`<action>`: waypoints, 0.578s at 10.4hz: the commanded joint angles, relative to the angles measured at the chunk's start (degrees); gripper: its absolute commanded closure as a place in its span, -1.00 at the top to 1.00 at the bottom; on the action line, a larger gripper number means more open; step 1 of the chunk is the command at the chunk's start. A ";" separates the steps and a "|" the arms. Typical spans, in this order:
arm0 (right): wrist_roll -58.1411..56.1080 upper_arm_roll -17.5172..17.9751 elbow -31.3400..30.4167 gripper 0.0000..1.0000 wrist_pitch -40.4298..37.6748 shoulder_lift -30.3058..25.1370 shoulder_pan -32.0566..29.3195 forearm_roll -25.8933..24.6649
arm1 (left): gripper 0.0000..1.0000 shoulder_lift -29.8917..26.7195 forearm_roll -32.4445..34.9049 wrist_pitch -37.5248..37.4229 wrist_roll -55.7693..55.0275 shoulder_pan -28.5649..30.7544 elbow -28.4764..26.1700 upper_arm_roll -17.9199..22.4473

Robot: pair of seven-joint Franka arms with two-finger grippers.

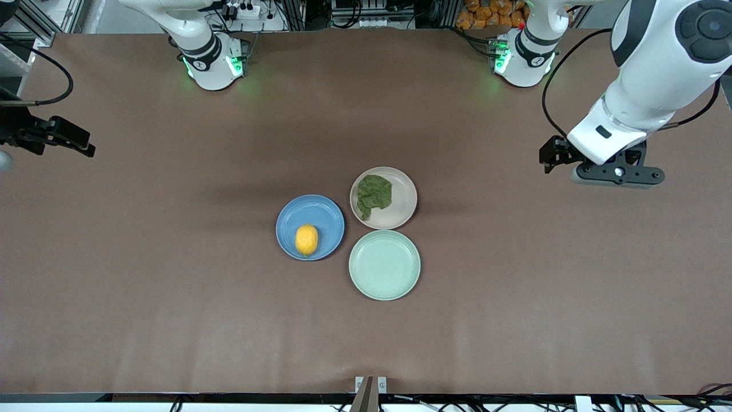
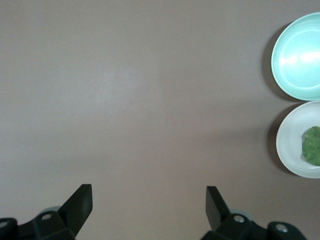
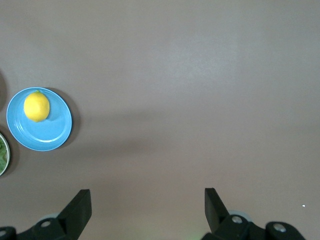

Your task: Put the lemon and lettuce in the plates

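- Nearest the camera sits the mint plate (image 1: 384, 265), with nothing in it, touching the beige plate (image 1: 400, 213)
- the lettuce (image 1: 374, 194) lies in the beige plate, and the lemon (image 1: 306, 240) lies in the blue plate (image 1: 291, 220) beside it
- the left pincer (image 2: 149, 196) is wide open and holds nothing, over bare worktop (image 1: 171, 320) at its own end
- the right pincer (image 3: 147, 198) is the same, over its end
- the round lemon could roll out if an arm bumps the plate

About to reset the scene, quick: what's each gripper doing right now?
Left gripper: open, holding nothing, over bare table.
Right gripper: open, holding nothing, over bare table.
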 commanded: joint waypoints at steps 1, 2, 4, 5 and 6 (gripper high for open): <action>0.29 0.41 -0.75 1.00 -0.33 -0.49 -0.34 0.83 | 1.00 -0.57 -3.09 -6.04 2.36 -0.64 4.70 1.21; 0.29 0.41 -0.75 1.00 -0.33 -0.49 -0.33 0.83 | 1.00 -0.66 -3.71 -7.28 2.36 -0.55 5.76 1.21; 0.21 0.41 -0.67 1.00 0.20 -0.49 -0.33 0.65 | 1.00 -0.66 -4.94 -8.34 2.36 -0.64 7.09 2.52; 0.21 0.41 -0.67 1.00 0.37 -0.49 -0.42 0.65 | 1.00 -0.66 -6.60 -9.30 2.36 -0.73 7.44 3.66; 0.21 0.41 -0.67 1.00 0.37 -0.49 -0.42 0.65 | 1.00 -0.75 -6.71 -10.09 2.36 -0.73 7.61 3.76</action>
